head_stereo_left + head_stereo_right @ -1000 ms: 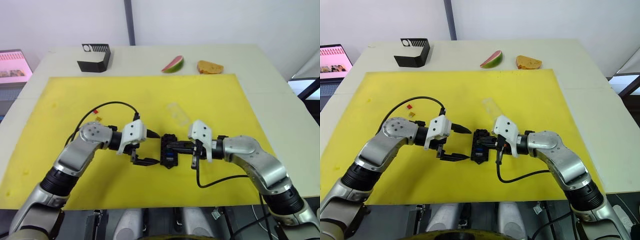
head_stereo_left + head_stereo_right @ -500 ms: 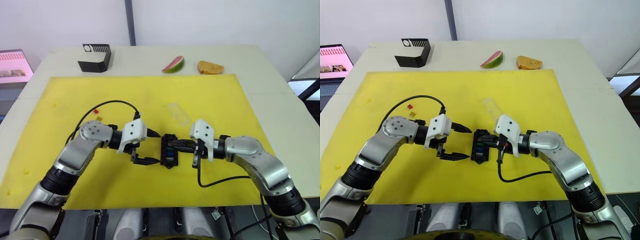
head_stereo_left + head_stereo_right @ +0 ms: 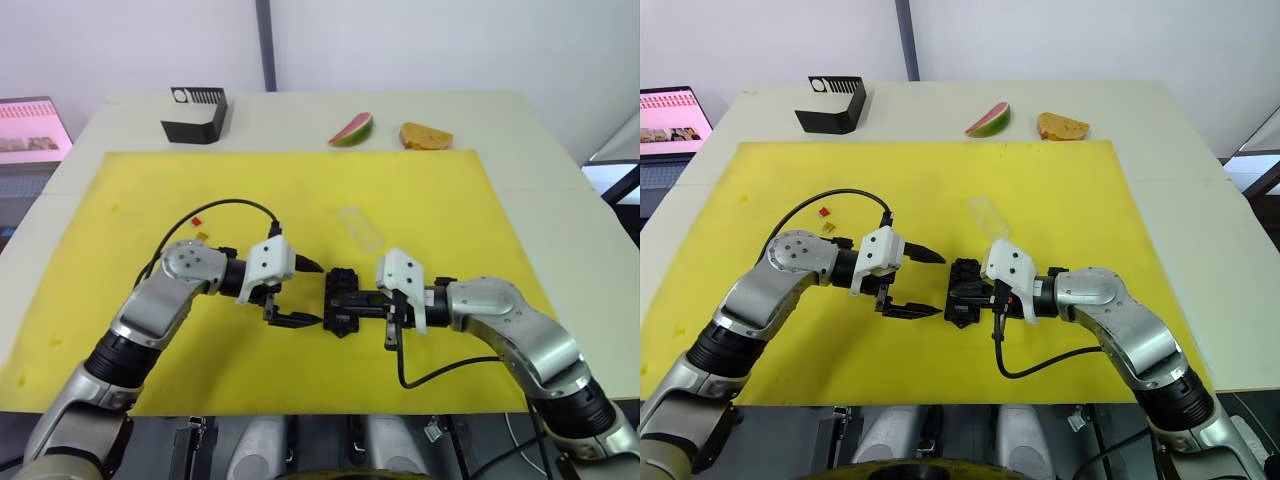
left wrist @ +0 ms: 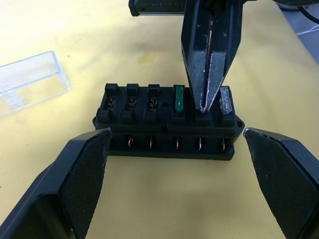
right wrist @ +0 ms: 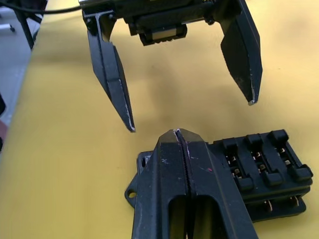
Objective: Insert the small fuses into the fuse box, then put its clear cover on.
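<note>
While the right gripper (image 4: 209, 107) presses its closed fingertips into a slot of the fuse box (image 3: 343, 302) mid-mat, the left gripper (image 3: 300, 293) waits wide open beside it. Next, seat the remaining fuses (image 3: 196, 221), then fit the clear cover (image 3: 360, 227).

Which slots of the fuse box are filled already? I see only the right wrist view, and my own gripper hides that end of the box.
Observer: In the left wrist view, a green fuse and a whitish fuse stand in the fuse box. The shut right gripper presses on the slot between them.
Operator: Where is the clear cover?
Observer: The clear cover lies on the yellow mat beyond the box, apart from it.
Operator: Are any fuses outside the box?
Observer: Yes. A red fuse and an amber fuse lie on the mat, well to the left of the box.
</note>
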### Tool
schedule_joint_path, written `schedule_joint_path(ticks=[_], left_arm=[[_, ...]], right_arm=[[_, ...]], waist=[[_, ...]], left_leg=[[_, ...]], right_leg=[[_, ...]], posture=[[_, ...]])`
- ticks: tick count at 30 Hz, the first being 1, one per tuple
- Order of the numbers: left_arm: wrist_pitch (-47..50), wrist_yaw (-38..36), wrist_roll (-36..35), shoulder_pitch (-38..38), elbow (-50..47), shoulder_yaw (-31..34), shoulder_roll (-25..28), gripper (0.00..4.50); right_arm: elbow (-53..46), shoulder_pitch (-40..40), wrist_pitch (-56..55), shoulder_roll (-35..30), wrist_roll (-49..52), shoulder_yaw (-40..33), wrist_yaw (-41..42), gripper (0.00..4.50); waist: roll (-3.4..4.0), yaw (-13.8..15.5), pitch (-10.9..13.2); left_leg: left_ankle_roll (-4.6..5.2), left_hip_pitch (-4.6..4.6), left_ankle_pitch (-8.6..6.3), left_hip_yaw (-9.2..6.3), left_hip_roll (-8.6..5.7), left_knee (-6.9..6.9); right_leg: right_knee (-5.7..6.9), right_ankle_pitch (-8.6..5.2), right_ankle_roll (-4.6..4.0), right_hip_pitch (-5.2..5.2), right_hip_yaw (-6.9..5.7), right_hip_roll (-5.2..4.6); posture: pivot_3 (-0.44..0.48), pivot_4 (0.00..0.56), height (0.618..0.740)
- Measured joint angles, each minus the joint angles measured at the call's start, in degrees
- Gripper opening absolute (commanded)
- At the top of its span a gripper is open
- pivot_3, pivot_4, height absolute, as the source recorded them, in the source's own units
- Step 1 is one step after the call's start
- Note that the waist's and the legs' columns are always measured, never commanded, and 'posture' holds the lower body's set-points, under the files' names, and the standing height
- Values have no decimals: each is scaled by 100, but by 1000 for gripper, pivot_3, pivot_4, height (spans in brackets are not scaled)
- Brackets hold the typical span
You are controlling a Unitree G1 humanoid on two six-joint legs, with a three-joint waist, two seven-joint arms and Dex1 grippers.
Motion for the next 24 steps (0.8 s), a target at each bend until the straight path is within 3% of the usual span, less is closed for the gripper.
schedule_joint_path(ticks=[8, 14, 19, 23, 24], left_arm=[[-64, 6, 34, 9, 0, 2, 29, 4500], [-96, 76, 34, 12, 31, 143, 78, 4500], [279, 309, -363, 392, -321, 798, 247, 4500], [1014, 792, -1011, 1197, -824, 1918, 510, 4500], [1187, 922, -1135, 1468, -937, 2215, 591, 4500]], right_arm=[[-12, 16, -108, -58, -152, 101, -14, 20], [24, -51, 122, 151, 304, -234, -14, 20], [-330, -324, 634, -76, 1236, -1153, 42, 20], [-303, -71, 709, -751, 1314, -1784, 148, 20], [-185, 15, 705, -867, 1302, -1886, 152, 258]], waist=[[-2, 7, -2], [-2, 3, -1], [-1, 2, 0], [-2, 2, 0], [-1, 1, 0]], left_leg=[[1, 9, -1, 0, 0, 1], [2, 8, -1, 0, 0, 1], [6, 5, -4, -3, 3, 0], [9, 6, -6, -3, 4, -1], [9, 7, -6, -2, 4, -1]], right_leg=[[-1, 0, 0, 11, 0, 0], [0, 0, 0, 9, 0, 0], [-2, 0, 0, 6, 0, 0], [-5, 0, 0, 6, 2, -2], [-4, 0, 0, 8, 2, -3]], posture=[[0, 150, 740], [0, 150, 740], [0, 150, 740], [0, 150, 740], [0, 150, 740]])
